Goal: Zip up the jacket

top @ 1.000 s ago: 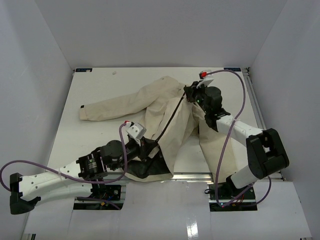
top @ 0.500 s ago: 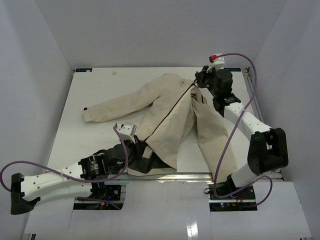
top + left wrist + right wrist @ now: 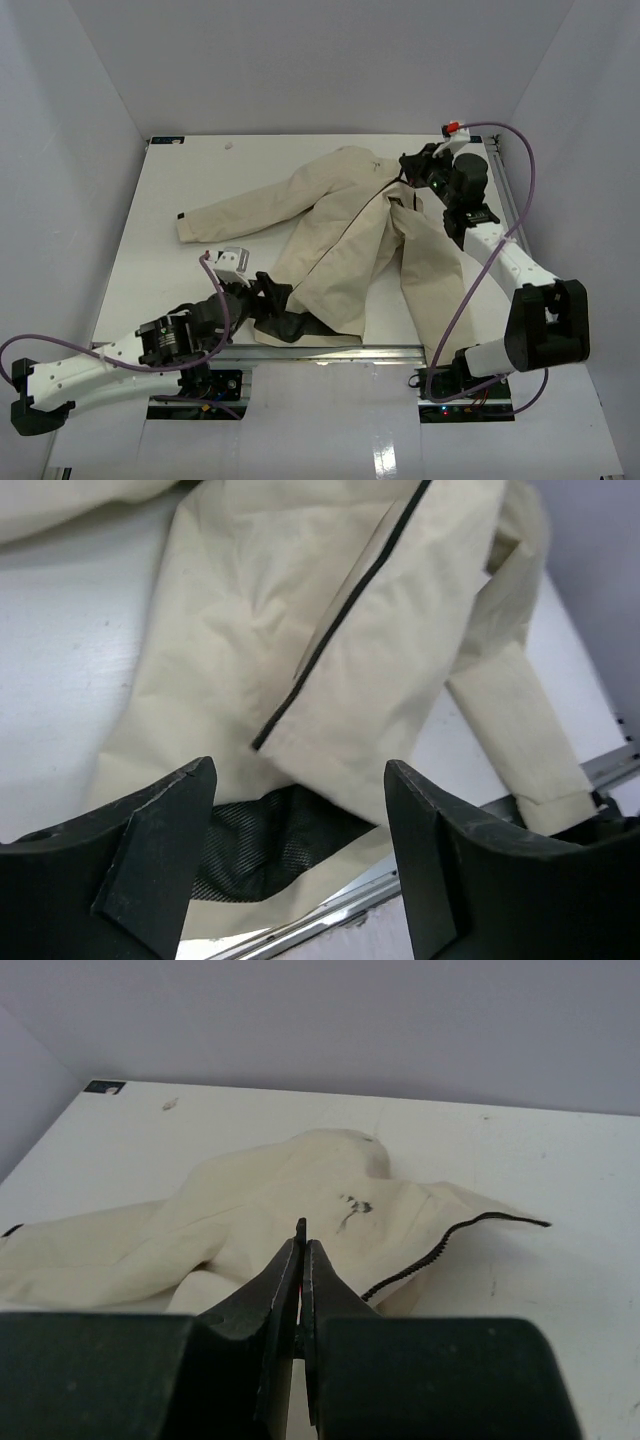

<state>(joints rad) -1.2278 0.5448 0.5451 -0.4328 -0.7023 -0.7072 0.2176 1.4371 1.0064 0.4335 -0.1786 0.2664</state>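
Observation:
The cream jacket lies spread on the white table, its dark zipper line running from collar to hem. My left gripper hovers open over the bottom hem. In the left wrist view its fingers stand wide apart above black lining, touching nothing. My right gripper is at the collar end, shut on a small dark zipper pull that sticks out past its tips. Beyond it I see the chest mark and a loose toothed zipper edge.
A metal rail runs along the table's near edge, just below the hem, also visible as the rail in the left wrist view. One sleeve stretches left, the other toward the near right. Purple cables loop off both arms.
My left gripper has opened, let go of the hem and moved left and lower. The right gripper moved farther back and right with the pull, straightening the zipper line.

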